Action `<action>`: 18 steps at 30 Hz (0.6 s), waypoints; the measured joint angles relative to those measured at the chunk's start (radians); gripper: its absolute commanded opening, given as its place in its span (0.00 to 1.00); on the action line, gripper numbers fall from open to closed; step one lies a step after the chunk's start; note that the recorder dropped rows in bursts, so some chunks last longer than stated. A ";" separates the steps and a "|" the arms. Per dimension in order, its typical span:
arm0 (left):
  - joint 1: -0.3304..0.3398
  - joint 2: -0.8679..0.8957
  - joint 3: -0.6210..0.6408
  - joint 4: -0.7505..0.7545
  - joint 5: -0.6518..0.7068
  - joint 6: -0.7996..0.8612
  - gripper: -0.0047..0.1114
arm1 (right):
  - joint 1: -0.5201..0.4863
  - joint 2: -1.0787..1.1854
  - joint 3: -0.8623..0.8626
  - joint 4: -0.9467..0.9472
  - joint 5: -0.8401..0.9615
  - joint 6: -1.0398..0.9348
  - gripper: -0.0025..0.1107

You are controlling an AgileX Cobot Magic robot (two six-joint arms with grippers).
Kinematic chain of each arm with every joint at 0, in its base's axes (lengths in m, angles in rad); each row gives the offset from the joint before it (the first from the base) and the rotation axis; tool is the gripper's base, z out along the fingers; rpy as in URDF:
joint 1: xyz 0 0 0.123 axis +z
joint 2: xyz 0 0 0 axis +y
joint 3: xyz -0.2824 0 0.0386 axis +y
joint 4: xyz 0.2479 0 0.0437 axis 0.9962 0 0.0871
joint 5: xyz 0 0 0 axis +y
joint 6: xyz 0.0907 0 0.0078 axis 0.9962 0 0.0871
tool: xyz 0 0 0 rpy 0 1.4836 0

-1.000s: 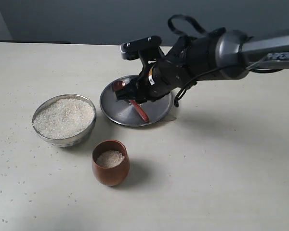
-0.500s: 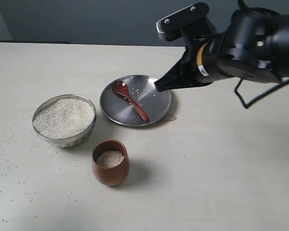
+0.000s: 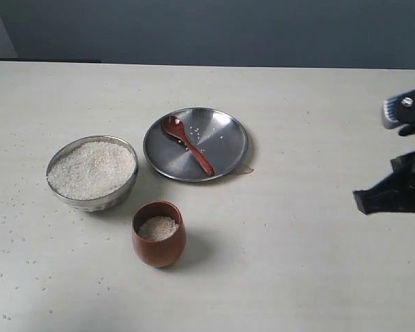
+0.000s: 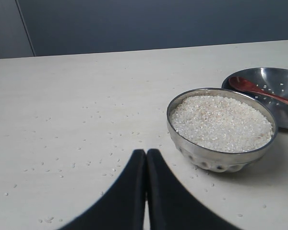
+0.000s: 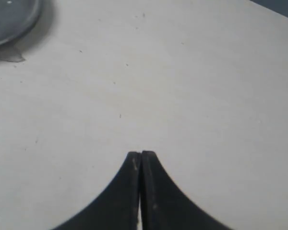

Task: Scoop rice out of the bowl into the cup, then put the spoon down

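on the steel plate [image 3: 225,142], the spoon [image 3: 188,145] lies released, head toward 10 o'clock. the bowl [image 3: 90,200] of rice [image 3: 91,168] sits at the plate's 9 o'clock, the cup [image 3: 159,249] at its 7 o'clock, rice inside. the left gripper [image 4: 146,152] and the right gripper [image 5: 140,154] are both clenched on nothing, the right far out at 3 o'clock.

Right arm [image 3: 404,190] at right edge; right jaws closed; left jaws closed.
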 measured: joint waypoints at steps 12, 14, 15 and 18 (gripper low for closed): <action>0.000 0.000 0.000 0.000 0.000 0.000 0.04 | 0.000 -0.257 0.035 0.124 0.154 0.013 0.02; 0.000 0.000 0.000 0.000 0.000 0.000 0.04 | 0.000 -0.257 0.035 0.124 0.154 0.013 0.02; 0.000 0.000 0.000 0.000 0.000 0.000 0.04 | 0.000 -0.257 0.035 0.124 0.154 0.013 0.02; 0.000 0.000 0.000 0.000 0.000 0.000 0.04 | 0.000 -0.283 0.035 0.124 0.154 0.013 0.02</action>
